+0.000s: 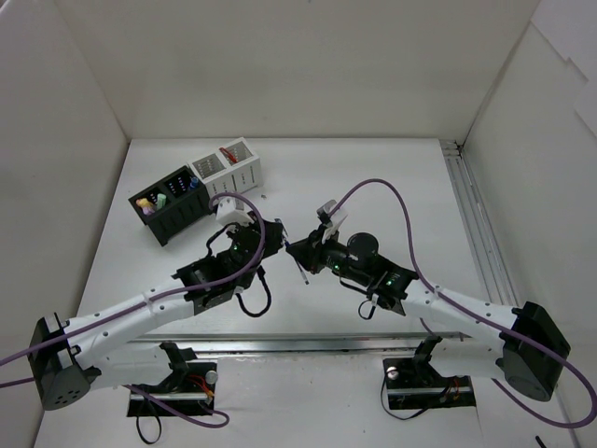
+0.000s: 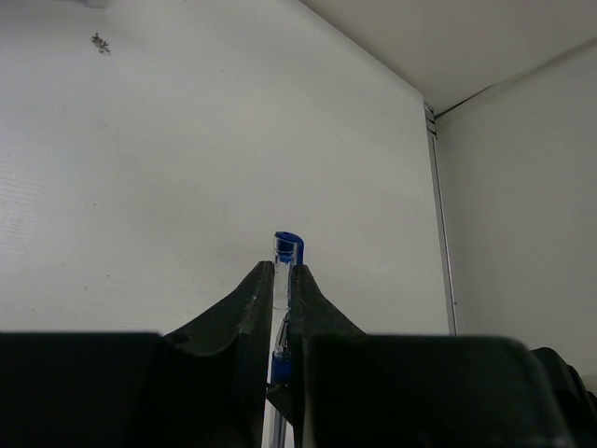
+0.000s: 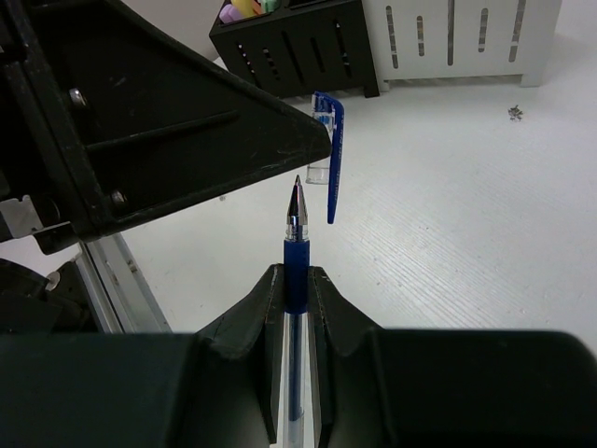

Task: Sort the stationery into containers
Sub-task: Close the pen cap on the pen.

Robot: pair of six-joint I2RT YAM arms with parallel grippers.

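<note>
The clear-blue pen [image 3: 296,252] is pinched between the closed fingers of the right gripper [image 3: 296,280]. Its long axis lies slantwise across the fingers and its bare metal tip stands out ahead of them. Just ahead of that tip, and a little to its right as seen from the right wrist, the pen cap [image 3: 324,140] is clamped in the left gripper [image 2: 284,273], whose fingers are likewise pressed together on it.

The cap's axis is held nearly parallel to the pen's, but the two are offset sideways, with tip and cap mouth close yet apart (no contact can be made out). A small sideways correction is judged necessary before the cap can be pushed on.

Farther ahead of the right gripper, beyond the cap, the black organiser [image 3: 298,47] and the white organiser [image 3: 466,42] are found. From above, the left gripper is seen to be the nearer to them.
</note>
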